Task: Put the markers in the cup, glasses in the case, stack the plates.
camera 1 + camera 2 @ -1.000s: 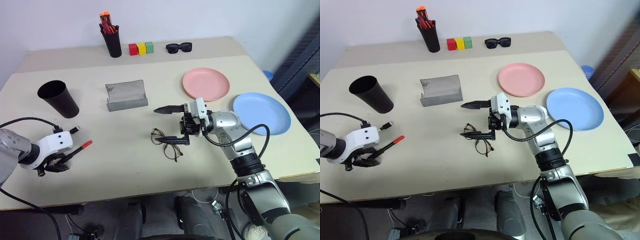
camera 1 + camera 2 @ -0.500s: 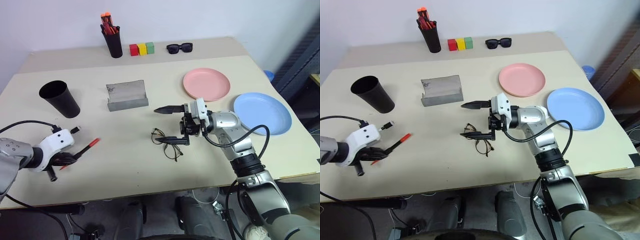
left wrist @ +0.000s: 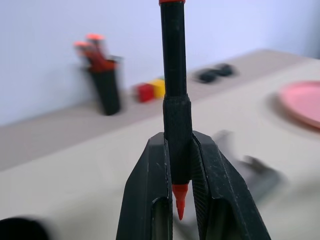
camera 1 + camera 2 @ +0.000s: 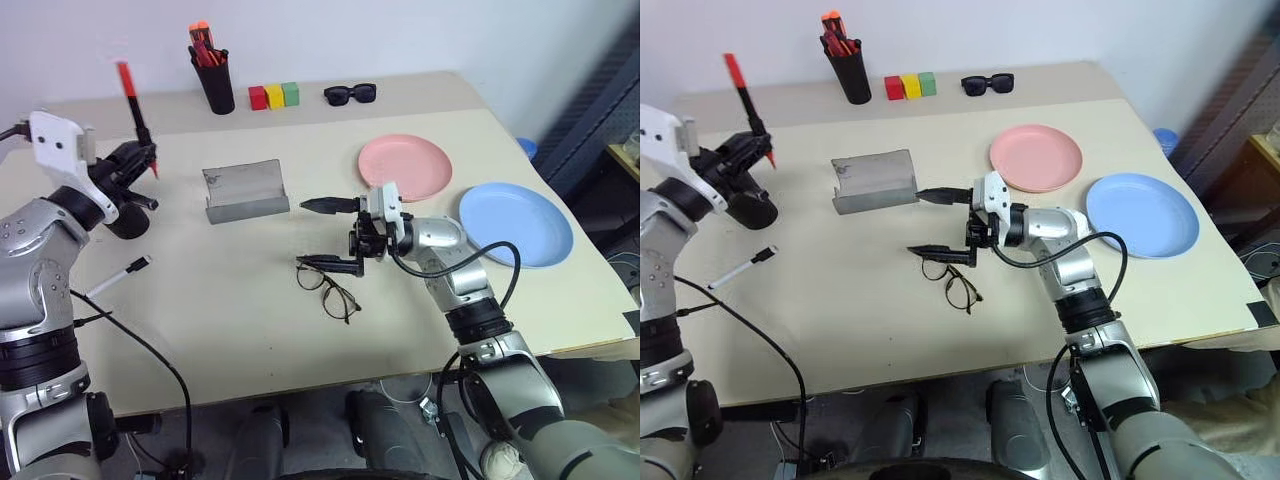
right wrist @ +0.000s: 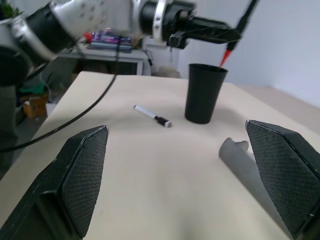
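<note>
No legible text, label, brand, number or sign appears on any object in these views.
</note>
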Motion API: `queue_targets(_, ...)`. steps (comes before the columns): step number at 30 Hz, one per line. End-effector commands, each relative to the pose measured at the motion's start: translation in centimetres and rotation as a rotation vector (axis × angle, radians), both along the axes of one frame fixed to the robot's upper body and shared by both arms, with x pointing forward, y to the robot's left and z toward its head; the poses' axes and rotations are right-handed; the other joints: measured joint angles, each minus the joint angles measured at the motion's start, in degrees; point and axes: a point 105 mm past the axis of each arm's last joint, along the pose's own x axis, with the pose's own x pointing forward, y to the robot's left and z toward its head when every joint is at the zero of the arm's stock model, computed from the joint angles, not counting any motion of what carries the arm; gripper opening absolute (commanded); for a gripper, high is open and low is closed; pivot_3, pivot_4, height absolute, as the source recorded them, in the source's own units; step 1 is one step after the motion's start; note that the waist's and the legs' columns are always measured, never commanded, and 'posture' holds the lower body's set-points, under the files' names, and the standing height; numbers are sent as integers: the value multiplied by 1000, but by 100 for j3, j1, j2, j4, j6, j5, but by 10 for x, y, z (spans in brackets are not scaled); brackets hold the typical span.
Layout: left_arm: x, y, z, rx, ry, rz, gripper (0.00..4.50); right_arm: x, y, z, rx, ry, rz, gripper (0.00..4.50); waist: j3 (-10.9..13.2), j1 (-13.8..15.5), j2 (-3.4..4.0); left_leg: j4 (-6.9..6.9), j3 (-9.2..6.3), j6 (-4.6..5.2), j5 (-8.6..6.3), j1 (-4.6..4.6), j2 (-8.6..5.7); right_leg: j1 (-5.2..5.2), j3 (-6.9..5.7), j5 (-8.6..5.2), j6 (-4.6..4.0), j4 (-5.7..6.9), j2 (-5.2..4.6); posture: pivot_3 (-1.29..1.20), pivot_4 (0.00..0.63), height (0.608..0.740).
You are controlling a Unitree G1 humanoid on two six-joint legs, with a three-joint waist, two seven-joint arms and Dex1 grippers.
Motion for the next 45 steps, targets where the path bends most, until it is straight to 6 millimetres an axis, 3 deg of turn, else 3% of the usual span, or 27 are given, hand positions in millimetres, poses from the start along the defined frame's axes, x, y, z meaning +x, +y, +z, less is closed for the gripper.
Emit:
queue_targets(1,-4,23,6,-77,-99,138,19,7,6,15,42,-38,-19,4500,0,30,-2,0,1,0,0,0,-1,0,0,0,0,-1,-1,0,150,740)
queue_targets(13,-14,60,9,-251,-295,447,19,19,24,24,93,-44,-32,4500,-2,47,-11,1,0,-3,1,-2,-2,0,-1,1,1,-3,-1,0,150,740)
queue_targets(20,-1,54,-5,-181,-280,493,19,20,31,27,107,-46,-31,4500,-2,53,-11,1,1,-2,1,-3,-2,1,-1,1,1,-3,0,0,150,740)
queue_targets(34,2,44,-14,-155,-261,453,19,25,34,28,132,-31,-78,4500,-2,42,-12,-3,0,-3,1,-3,-2,1,-1,1,1,-6,0,0,150,740)
queue_targets(45,-2,56,-21,-86,-254,538,19,23,37,33,162,-23,-66,4500,-2,42,-12,-5,0,-2,1,-2,-2,1,-1,1,1,-8,0,0,150,740)
